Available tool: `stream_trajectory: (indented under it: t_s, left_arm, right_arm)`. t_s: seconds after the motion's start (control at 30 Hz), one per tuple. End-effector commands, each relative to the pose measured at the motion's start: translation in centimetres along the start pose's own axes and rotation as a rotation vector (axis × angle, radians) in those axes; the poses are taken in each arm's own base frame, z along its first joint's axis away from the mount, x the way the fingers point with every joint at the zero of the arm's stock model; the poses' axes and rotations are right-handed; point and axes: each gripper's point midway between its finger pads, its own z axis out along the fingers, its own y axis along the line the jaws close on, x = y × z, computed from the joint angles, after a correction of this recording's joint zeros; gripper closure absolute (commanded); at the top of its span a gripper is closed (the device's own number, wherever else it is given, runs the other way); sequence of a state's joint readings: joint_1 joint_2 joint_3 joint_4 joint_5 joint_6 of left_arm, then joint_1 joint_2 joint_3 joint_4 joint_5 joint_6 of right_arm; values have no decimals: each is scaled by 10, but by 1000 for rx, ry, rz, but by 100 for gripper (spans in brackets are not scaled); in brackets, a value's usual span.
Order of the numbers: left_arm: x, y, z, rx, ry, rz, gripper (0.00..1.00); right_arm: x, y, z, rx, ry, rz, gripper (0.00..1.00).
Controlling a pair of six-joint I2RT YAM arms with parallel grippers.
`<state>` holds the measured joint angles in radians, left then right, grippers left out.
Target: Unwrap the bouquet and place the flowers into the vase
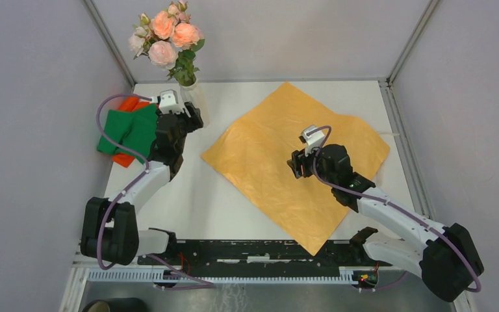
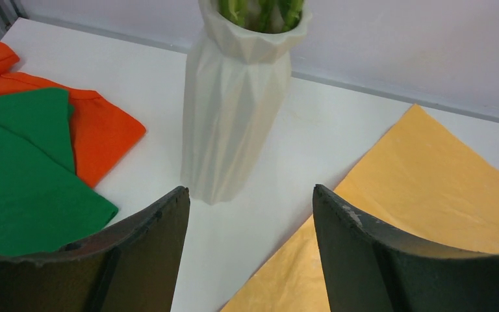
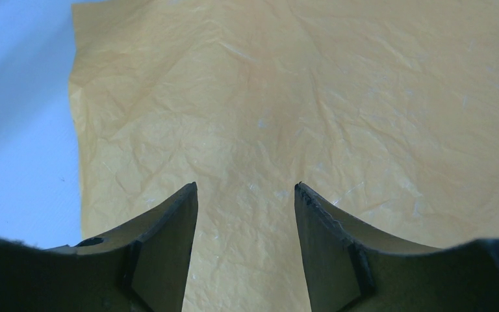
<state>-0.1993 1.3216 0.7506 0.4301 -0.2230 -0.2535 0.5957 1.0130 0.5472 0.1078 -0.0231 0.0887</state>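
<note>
roses (image 1: 167, 36), pale pink and peach with green leaves, stand stems-down in the tall ribbed whitish vase (image 2: 234, 110) at far left. shiny orange paper sheet (image 1: 299, 156) lies unfolded and flat, holding nothing, so the task looks complete. left gripper (image 2: 250, 195), just beside the vase, and right gripper (image 3: 245, 188), over the sheet: jaws well apart, both empty.

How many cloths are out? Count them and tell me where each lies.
2. The green cloth lies left of the vase. The orange cloth lies partly under the green one, sticking out toward the vase. Another could be hidden beneath.
</note>
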Motion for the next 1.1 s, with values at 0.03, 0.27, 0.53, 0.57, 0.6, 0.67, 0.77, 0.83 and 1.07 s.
stream_trajectory:
  t_s: [0.03,0.27,0.53,0.57,0.6,0.67,0.77,0.83,1.07]
  left_arm:
    - [-6,-32,-26,97,-65,-48,25]
    - [58,-69,-48,167,50,-44,25]
    - [113,-99,-60,273,169,-99,27]
    - [117,-103,-64,298,173,-111,27]
    - [119,-109,-68,331,176,-123,27]
    - [121,-124,-78,421,190,-142,26]
    - [115,-143,-86,491,210,-198,28]
    - [111,-151,-90,509,214,-230,32]
    - [111,-153,-90,472,222,-183,41]
  right_arm:
    - [6,0,11,5,18,20,38]
    - [13,8,27,-30,69,52,38]
    - [28,21,47,-80,136,81,38]
    - [29,21,48,-82,138,82,38]
    - [29,22,49,-84,137,83,38]
    - [29,22,51,-81,136,84,38]
    - [32,21,52,-78,145,83,38]
    - [35,21,53,-74,150,86,38]
    - [36,20,52,-69,149,86,38]
